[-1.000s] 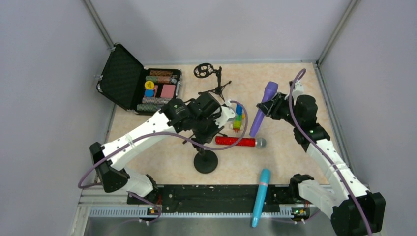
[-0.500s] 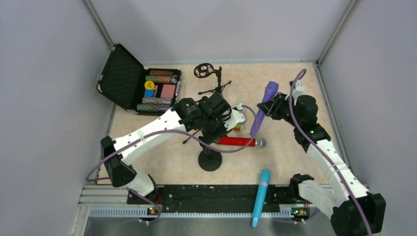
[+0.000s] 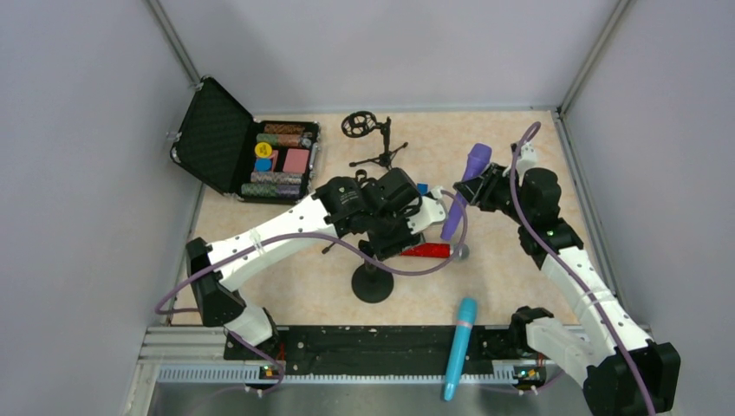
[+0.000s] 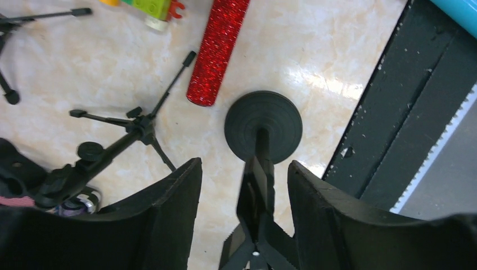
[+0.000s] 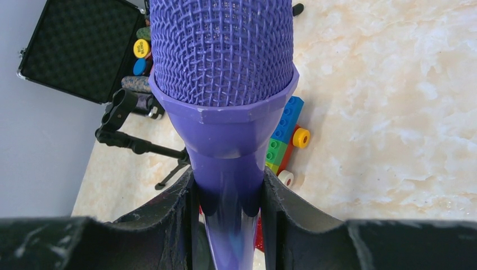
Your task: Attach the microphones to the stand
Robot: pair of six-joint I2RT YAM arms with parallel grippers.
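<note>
— Microphones first: where do we find the three?

— We see the purple microphone (image 5: pixel 222 56) lifted off the desk (image 3: pixel 494 286), tilted with its head up. The right claw (image 5: pixel 228 177) is clamped on its handle just under the mesh head, and it sits about where it was a second ago. The red microphone (image 4: pixel 216 50) lies flat on the desk just beside the round-base stand (image 4: pixel 263 125). The cyan microphone (image 3: pixel 461 342) lies at the near edge, partly over the black rail (image 3: pixel 347 342), well apart from the other two.

— And what do we find changed?

— We see the left claw (image 4: pixel 243 164), shut a second ago, now with its fingers parted on either side of the stand's upright post. Neither finger touches the post, as far as we can tell. The left arm has swung to the right, so from above it hides more of the red microphone and most of the block toy (image 5: pixel 288 118). The stand's base has shifted slightly to the right.
</note>
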